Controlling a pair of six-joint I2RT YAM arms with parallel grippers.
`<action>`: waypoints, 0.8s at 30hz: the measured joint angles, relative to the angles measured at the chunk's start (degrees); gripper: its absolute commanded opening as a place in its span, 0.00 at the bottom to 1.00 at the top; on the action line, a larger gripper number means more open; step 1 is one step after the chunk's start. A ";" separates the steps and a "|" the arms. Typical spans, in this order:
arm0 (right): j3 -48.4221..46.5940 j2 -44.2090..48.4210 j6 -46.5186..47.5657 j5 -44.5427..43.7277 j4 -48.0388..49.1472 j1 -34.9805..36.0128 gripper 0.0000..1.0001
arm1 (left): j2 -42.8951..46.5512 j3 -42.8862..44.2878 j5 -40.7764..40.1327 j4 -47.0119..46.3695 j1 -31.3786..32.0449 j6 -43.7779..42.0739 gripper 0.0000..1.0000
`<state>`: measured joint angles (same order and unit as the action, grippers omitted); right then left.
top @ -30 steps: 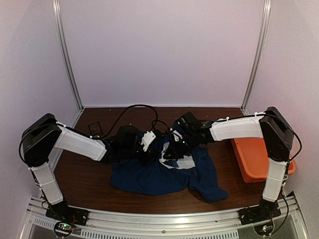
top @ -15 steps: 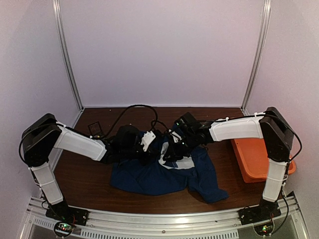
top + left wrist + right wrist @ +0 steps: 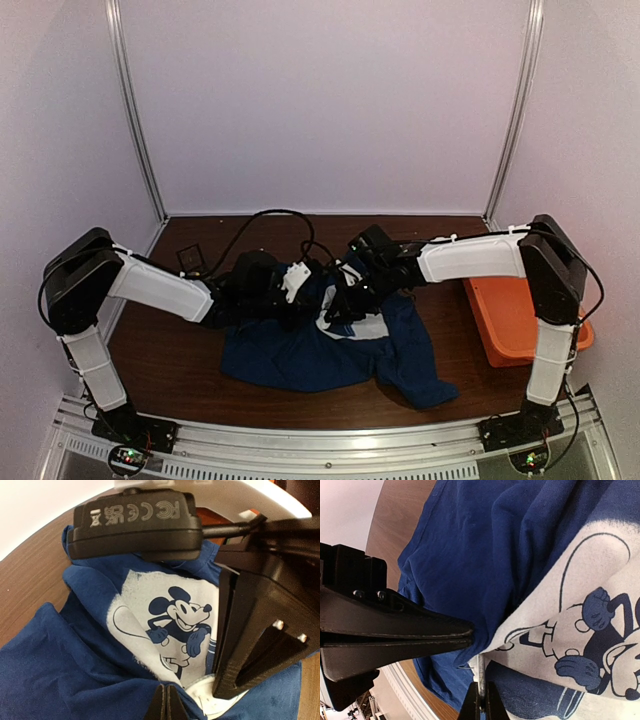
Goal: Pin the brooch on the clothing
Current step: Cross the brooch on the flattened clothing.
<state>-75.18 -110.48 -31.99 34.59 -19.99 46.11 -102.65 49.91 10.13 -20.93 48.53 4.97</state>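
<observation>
Left pincer [image 3: 167, 702] pinches a fold of the clothing [image 3: 75, 670], seemingly tenting it; right pincer [image 3: 480, 705] clamps a silvery sliver, likely the brooch [image 3: 480, 672], just beside, poised to pin.

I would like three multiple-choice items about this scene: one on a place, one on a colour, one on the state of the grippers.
1. Where on the table is the orange tub? A. right side B. left rear corner C. centre
2. What colour is the T-shirt? A. red B. navy blue C. green
3. How are the left gripper and the right gripper? A. both wide open B. both shut C. only the left open
1 A: the top view shows it right of the T-shirt. 2 B: both wrist views show navy cloth. 3 B: each wrist view shows fingertips pressed together.
</observation>
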 measured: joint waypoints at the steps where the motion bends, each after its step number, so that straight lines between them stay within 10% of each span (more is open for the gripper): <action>1: -0.33 -0.24 0.13 0.00 -0.13 0.07 0.00 | 0.00 0.00 0.13 0.00 -0.11 0.11 0.00; 24: -6.03 -3.96 0.90 1.86 -4.02 2.05 0.00 | 0.50 -1.18 1.42 -0.81 -0.98 0.76 0.00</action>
<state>-81.21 -114.43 -31.09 36.45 -24.01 48.16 -102.15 48.73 11.55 -21.74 47.55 5.74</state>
